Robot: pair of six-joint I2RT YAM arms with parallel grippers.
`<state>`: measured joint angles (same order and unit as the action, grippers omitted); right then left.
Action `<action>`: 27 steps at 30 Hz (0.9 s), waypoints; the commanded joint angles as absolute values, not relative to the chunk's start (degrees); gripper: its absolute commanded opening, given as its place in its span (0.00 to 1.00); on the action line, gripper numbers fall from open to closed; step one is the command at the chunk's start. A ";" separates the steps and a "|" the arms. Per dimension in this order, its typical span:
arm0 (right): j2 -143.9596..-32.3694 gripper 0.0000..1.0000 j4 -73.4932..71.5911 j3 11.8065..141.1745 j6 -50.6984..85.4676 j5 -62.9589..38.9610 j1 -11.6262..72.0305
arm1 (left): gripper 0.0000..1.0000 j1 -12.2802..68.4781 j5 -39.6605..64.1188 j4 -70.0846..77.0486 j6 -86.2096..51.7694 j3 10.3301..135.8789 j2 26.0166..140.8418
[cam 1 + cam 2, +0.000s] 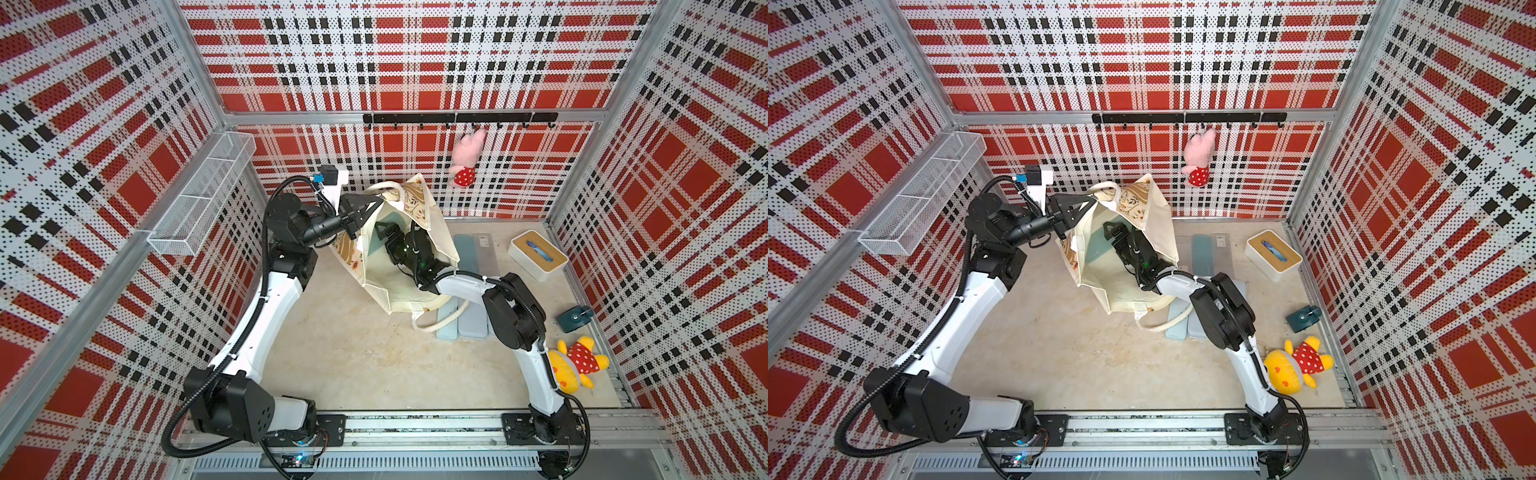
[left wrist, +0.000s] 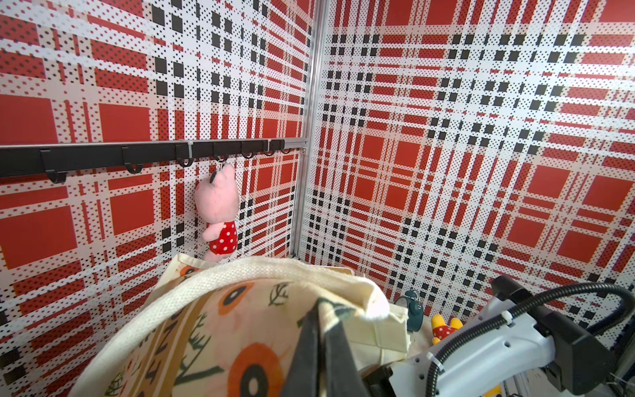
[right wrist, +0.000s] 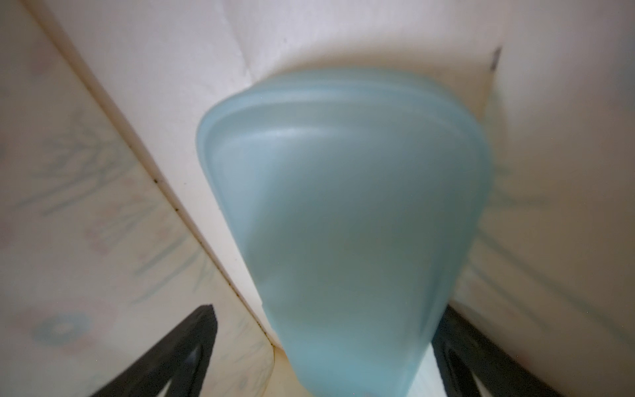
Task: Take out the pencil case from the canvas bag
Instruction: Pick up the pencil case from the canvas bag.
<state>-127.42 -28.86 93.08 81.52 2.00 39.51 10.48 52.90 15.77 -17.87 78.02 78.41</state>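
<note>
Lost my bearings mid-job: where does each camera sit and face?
Both top views: overhead, looking down on cream printed canvas bag; left arm and right arm show.
Left wrist: behind left gripper, shut on the bag's rim, facing pink plush toy.
Right wrist: inside the bag, open right gripper astride pale blue plastic pencil case.
Shared: the bag, everywhere.

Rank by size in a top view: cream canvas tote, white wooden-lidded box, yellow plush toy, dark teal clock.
1. cream canvas tote
2. white wooden-lidded box and yellow plush toy, about alike
3. dark teal clock
</note>
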 commanded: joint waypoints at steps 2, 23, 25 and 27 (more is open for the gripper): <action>-126.21 1.00 -26.03 93.84 83.67 5.23 38.10 | 0.00 11.95 56.38 24.17 -18.63 82.55 76.64; -127.57 0.89 -6.82 101.49 83.98 10.22 36.96 | 0.00 13.45 57.66 24.17 -19.16 84.45 76.67; -127.49 0.84 -6.41 101.35 84.13 10.16 36.83 | 0.00 13.53 57.77 24.17 -19.16 84.69 76.64; -127.58 0.81 -6.58 101.04 84.42 9.71 36.64 | 0.00 13.53 57.92 24.17 -19.16 84.98 76.64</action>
